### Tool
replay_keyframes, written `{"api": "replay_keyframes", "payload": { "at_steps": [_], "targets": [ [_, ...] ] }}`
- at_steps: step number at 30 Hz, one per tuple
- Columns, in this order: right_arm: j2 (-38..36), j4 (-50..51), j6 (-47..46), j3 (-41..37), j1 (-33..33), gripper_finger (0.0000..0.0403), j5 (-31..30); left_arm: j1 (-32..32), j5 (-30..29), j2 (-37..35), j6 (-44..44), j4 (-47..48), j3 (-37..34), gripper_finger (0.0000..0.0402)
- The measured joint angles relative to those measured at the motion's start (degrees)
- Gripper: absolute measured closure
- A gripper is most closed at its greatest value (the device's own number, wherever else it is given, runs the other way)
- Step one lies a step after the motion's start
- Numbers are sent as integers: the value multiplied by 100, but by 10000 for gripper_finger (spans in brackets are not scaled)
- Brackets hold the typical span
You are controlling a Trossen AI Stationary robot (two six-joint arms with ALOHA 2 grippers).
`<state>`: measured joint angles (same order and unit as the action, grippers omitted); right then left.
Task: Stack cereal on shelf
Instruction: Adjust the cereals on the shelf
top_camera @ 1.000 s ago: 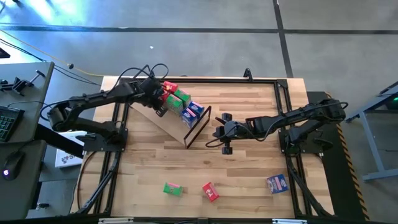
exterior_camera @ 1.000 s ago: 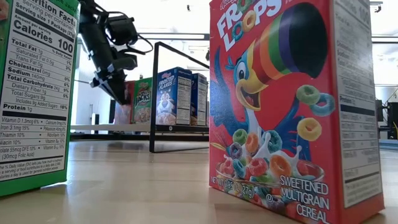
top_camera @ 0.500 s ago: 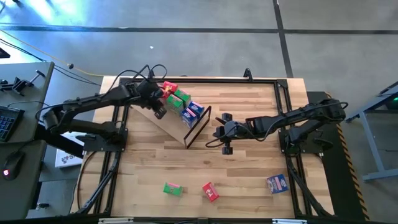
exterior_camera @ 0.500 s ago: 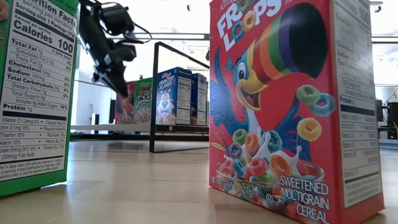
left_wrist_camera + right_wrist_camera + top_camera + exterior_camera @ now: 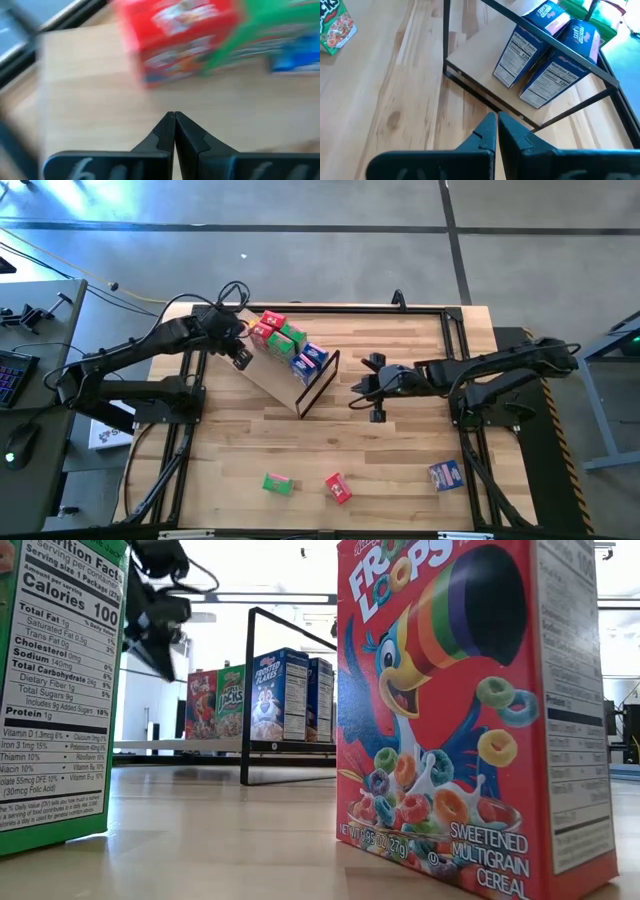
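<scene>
Left end effector point(image 5: 240, 359) hovers over the light-tan plywood shelf point(image 5: 268, 376), fingers pinched together, empty, beside the red, green and blue cardboard cereal boxes point(image 5: 288, 344) standing on it. Right end effector point(image 5: 376, 387), also closed and empty, waits off the shelf's dark metal frame point(image 5: 321, 383). 3 boxes point(image 5: 336, 488) sit on the striped wooden worktop point(image 5: 400, 450), well away from the shelf.

Shelf: one plywood shelf point(image 5: 268, 376) with a dark frame point(image 5: 318, 383) lay on the tabletop point(image 5: 400, 440).
Cereal boxes on shelf: at least six showed from above, two red point(image 5: 266, 326), two green point(image 5: 289, 338), two blue point(image 5: 311, 359).
Cereal boxes loose on tabletop: three, namely one green box point(image 5: 277, 483), one red box point(image 5: 338, 487), one blue box point(image 5: 445, 474).
Arms: two were there, each with one end effector, left point(image 5: 241, 360) and right point(image 5: 377, 416).
</scene>
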<state>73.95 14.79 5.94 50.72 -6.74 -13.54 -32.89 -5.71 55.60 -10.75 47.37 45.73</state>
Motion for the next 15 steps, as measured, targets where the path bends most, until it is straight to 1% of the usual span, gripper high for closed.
{"api": "replay_keyframes", "payload": {
  "at_steps": [2,5,10,15],
  "targets": [
    [-25,15,29,-1,0,403,-2,-107,-325,98,-96,35,-2,401],
    [-26,21,36,-2,0,403,-40,-270,-507,264,-163,-182,-2,401],
    [-26,72,-94,-2,0,403,-48,-434,-551,503,-62,-565,-2,401],
    [-26,87,-94,-1,0,403,-48,-428,-494,681,40,-803,-2,401]
  ]
}}
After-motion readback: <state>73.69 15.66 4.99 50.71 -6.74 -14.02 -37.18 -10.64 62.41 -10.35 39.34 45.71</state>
